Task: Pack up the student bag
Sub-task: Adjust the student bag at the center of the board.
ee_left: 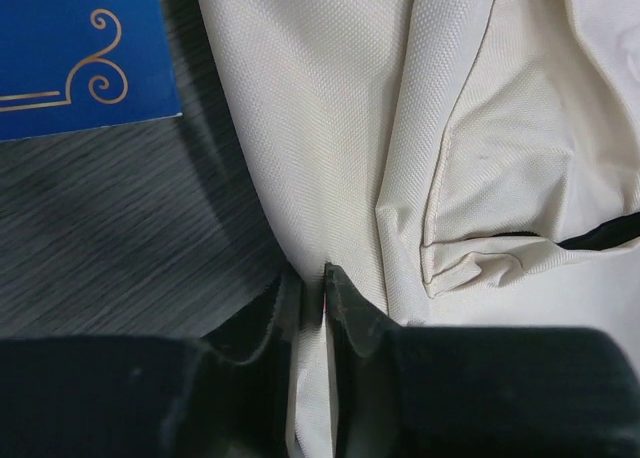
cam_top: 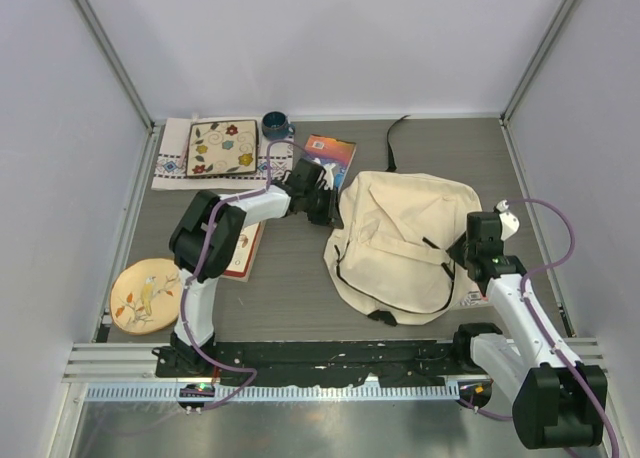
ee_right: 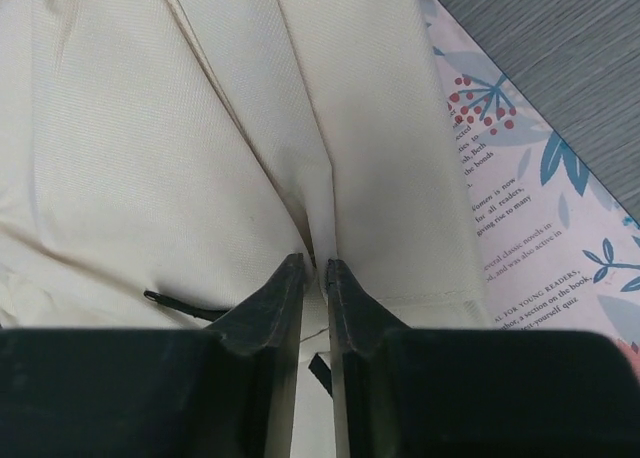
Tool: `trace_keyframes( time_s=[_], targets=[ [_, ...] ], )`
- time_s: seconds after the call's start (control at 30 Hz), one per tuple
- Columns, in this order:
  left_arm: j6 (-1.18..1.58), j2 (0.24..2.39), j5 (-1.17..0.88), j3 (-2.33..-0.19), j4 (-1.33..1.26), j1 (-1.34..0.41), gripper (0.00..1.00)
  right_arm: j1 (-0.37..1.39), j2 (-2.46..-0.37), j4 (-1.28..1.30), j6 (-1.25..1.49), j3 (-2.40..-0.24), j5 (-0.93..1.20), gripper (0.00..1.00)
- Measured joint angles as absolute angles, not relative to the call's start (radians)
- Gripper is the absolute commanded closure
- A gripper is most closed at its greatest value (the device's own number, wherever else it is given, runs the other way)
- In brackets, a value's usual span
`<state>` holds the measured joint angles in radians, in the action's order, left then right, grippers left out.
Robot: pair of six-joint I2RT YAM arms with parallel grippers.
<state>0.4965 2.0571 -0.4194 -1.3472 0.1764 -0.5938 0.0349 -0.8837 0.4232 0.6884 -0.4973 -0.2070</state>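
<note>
Cream fabric sprawls right of centre in the overhead frame: that's the student bag point(cam_top: 400, 240), lying flat on the grey table point(cam_top: 300, 288); left gripper point(ee_left: 312, 278) is at its left edge, jaws clamped on a thin fold of the cloth; right gripper point(ee_right: 316, 268) is at the right edge, pinching a crease too; a pale floral book point(ee_right: 530, 208) peeks from under the bag; a blue book point(ee_left: 80, 53) sits near it, upper left of the left wrist view.
</note>
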Motion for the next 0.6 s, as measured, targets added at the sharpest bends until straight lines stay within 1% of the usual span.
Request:
trace_keyframes(
  time_s=[0.07, 0.13, 0.2, 0.23, 0.33, 0.6],
  targets=[
    [0.500, 2.058, -0.418, -1.347, 0.176, -0.593, 1.00, 0.035, -0.884, 0.415, 0.687, -0.491, -0.204, 0.83],
    [0.500, 2.058, -0.420, -1.347, 0.175, -0.594, 1.00, 0.035, -0.883, 0.409, 0.686, -0.487, -0.199, 0.89],
    [0.501, 2.058, -0.422, -1.346, 0.173, -0.594, 1.00, 0.034, -0.883, 0.402, 0.685, -0.484, -0.195, 0.90],
    [0.501, 2.058, -0.424, -1.346, 0.171, -0.594, 1.00, 0.034, -0.883, 0.400, 0.685, -0.482, -0.194, 0.96],
    [0.499, 2.055, -0.426, -1.346, 0.169, -0.598, 1.00, 0.031, -0.874, 0.396, 0.683, -0.477, -0.191, 0.99],
    [0.479, 1.982, -0.403, -1.346, 0.208, -0.635, 1.00, 0.030, -0.807, 0.397, 0.683, -0.473, -0.192, 0.99]
  ],
)
